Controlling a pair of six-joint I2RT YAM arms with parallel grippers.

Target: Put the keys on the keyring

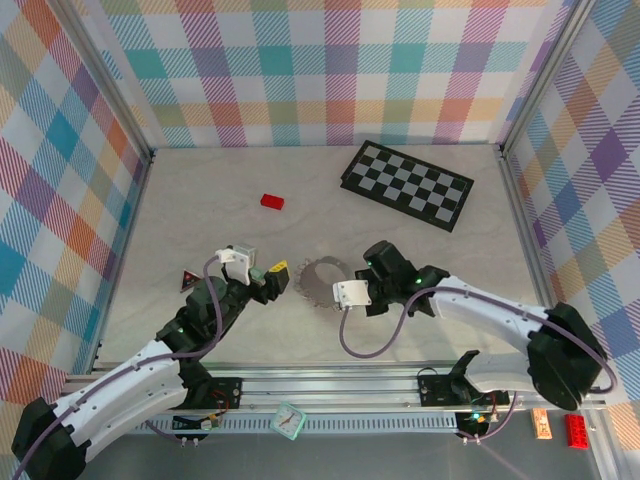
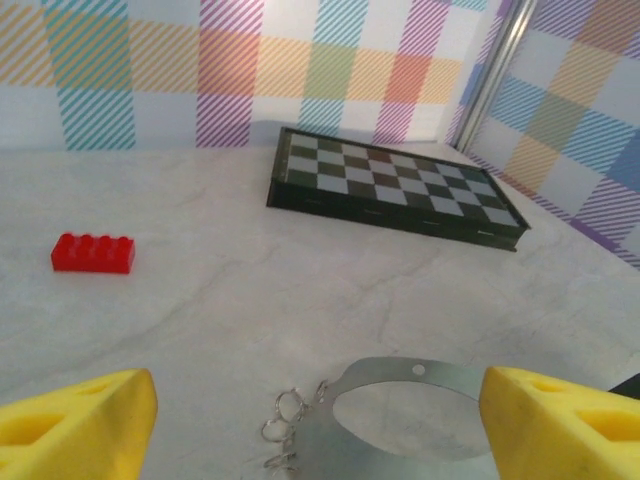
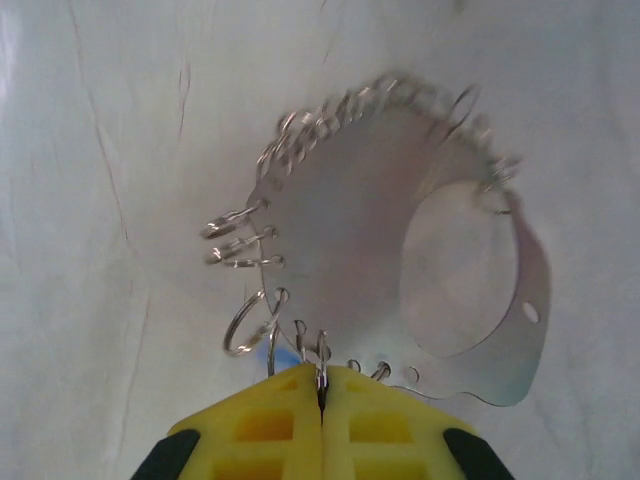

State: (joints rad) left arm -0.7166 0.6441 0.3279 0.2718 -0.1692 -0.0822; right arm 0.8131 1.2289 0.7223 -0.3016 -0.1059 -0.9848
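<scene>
keyring [image 3: 350, 250]: flat silvery metal plate with a large off-centre hole and many small wire rings threaded along its edge. it is held up off the pale marbled surface [image 1: 200, 180] by the right gripper, in the near middle, between the two grippers.

right gripper [image 3: 322, 385]: yellow fingers are pressed together, clenched on one small wire ring at the near edge of the keyring. the plate is seen spread out beyond the fingertips. a sliver of blue is glimpsed just beside the clamped ring, too small to be identified.

left gripper [image 2: 318, 400]: yellow fingers [image 2: 80, 425] are spread wide, released, with nothing held. it is placed just left of the keyring. the plate's rim and a few small rings are framed between the fingers, and contact with them cannot be told.

red block [image 1: 272, 201]: studded and rectangular, set beyond and left of the keyring, well apart from it.

checkerboard [image 1: 407, 183]: black and white, lying flat, set beyond and right of the keyring, well apart from it.

small dark triangular piece [image 1: 188, 281]: set left of the keyring, past the left gripper.
</scene>
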